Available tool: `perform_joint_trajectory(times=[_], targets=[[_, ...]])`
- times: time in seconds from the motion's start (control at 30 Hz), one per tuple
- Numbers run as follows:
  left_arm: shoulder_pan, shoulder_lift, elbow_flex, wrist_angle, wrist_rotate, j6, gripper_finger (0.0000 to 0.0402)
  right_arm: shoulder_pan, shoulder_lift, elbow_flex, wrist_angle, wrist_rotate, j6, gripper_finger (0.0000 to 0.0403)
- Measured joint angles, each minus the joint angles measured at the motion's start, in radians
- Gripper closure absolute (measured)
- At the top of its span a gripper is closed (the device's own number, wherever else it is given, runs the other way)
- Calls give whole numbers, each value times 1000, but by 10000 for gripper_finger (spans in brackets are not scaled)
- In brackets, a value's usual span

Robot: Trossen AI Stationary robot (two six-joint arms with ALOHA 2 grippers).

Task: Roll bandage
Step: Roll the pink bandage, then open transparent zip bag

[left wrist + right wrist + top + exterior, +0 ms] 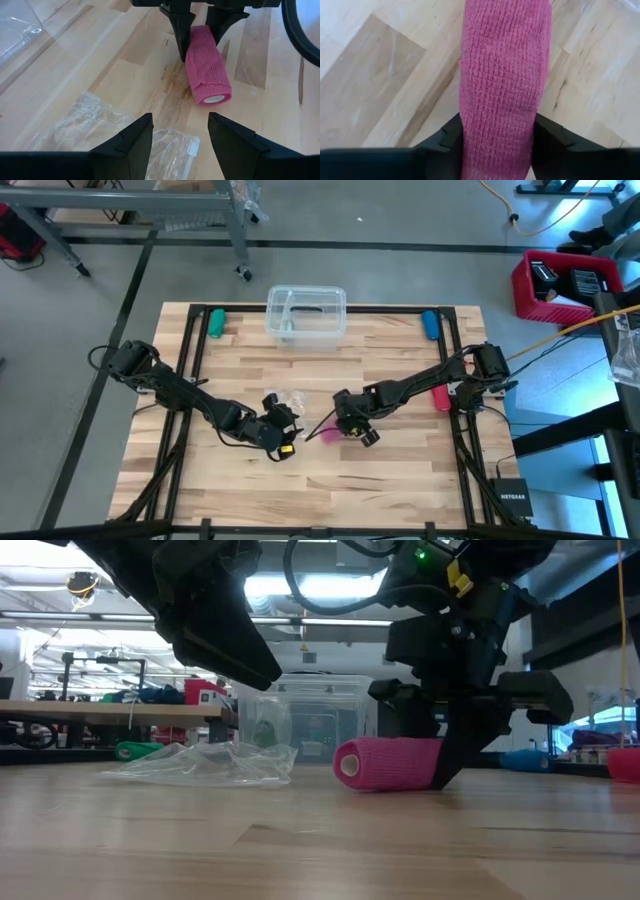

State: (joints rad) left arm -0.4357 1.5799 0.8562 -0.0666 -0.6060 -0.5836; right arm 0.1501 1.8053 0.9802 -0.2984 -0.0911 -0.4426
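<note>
Pink bandage [207, 75] lies rolled on the surface between the right gripper's [199, 37] fingers, which pinch its far end; a skewed squeeze could loosen the wrap. Left gripper [180, 132] waits nearby, spread.

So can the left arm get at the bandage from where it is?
Probably yes. The left gripper is open and faces the free end of the bandage, with the clear plastic wrapper between. The right gripper straddles the far end.

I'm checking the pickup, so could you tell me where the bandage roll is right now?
The bandage roll lies on the table near its middle, between the right gripper's fingers, with the clear plastic wrapper just to its left in the high view.
</note>
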Motion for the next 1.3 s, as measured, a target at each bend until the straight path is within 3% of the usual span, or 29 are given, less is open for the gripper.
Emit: perform_joint_trajectory(times=[0.27,0.53,0.73,0.93,1.1,1.3], targets=[[0,0,0,0,0,0,219,1,-4,3,-50,57,63,237],[0,0,0,1,0,-1,219,-15,-64,0,-405,152,207,193],[0,0,15,0,9,12,219,-28,-145,-1,-496,133,282,139],[3,0,39,0,63,48,219,-33,-270,-1,-588,17,393,95],[-10,56,40,-37,70,72,219,-13,-333,-3,-429,-31,495,82],[-35,179,40,-73,109,95,219,57,-326,-84,100,-1,468,88]])
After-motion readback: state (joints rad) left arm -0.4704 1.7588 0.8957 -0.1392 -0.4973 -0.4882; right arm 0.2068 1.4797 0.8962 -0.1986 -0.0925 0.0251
